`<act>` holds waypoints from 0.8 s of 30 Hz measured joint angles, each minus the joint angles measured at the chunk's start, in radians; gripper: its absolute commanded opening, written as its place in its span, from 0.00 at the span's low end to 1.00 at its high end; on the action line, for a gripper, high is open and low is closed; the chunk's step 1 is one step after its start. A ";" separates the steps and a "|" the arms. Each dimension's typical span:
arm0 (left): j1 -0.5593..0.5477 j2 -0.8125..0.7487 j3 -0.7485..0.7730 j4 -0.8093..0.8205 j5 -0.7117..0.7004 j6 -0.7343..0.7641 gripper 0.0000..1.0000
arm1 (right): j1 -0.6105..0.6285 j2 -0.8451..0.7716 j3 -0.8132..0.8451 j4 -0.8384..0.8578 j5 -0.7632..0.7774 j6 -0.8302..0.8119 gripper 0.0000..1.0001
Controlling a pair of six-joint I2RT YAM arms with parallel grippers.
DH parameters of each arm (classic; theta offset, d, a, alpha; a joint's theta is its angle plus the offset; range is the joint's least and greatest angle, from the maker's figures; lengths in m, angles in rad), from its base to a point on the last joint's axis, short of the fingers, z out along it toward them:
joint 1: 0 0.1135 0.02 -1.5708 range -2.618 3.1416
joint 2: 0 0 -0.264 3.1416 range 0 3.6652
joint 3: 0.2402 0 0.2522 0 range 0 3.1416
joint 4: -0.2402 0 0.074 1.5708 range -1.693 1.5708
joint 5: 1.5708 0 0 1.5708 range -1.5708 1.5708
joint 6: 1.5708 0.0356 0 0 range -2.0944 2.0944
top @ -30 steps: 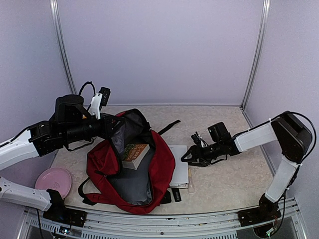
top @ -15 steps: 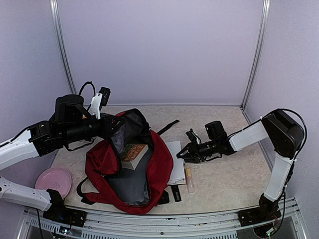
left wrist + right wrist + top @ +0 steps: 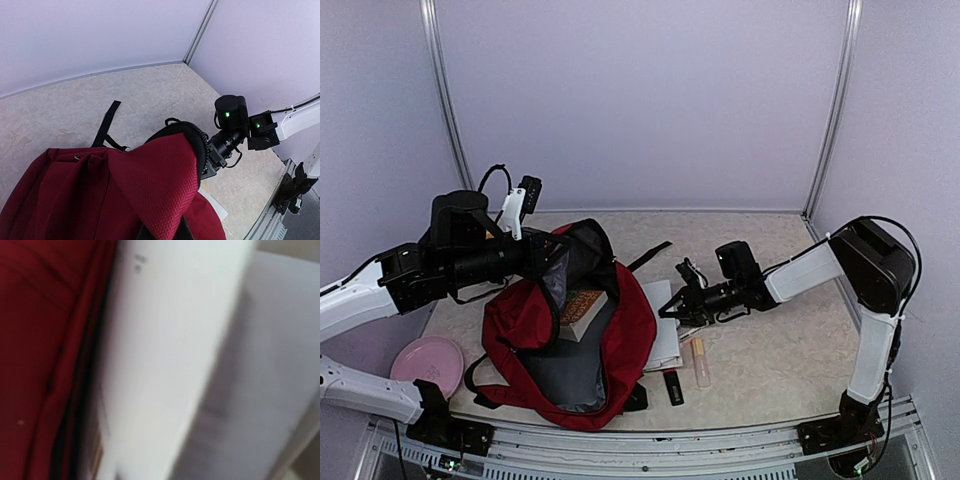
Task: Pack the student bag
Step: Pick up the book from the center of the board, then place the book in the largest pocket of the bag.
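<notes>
The left claw (image 3: 542,262) is clamped shut on the flap of the backpack (image 3: 630,335), its mouth open on the bench (image 3: 770,345). The right claw (image 3: 670,308) is at the white notebook (image 3: 667,345); whether it has a grip, cannot tell. Next: lift it inside.

Student bag (image 3: 632,335): dark red backpack, unzipped, mouth gaping, grey lining showing, top edge lifted.
</notes>
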 measured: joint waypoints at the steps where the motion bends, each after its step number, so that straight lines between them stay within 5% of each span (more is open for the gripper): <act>1: 0.000 0.000 0.000 0.000 0.000 0.000 0.00 | 0.002 0.000 0.003 0.005 -0.002 0.006 0.27; 8: 0.000 -0.001 -0.002 0.000 -0.001 0.001 0.00 | -0.003 -0.040 0.010 -0.018 -0.002 0.014 0.12; 24: 0.002 -0.006 -0.001 -0.025 -0.034 0.030 0.00 | -0.212 -0.575 -0.018 -0.462 0.139 -0.286 0.02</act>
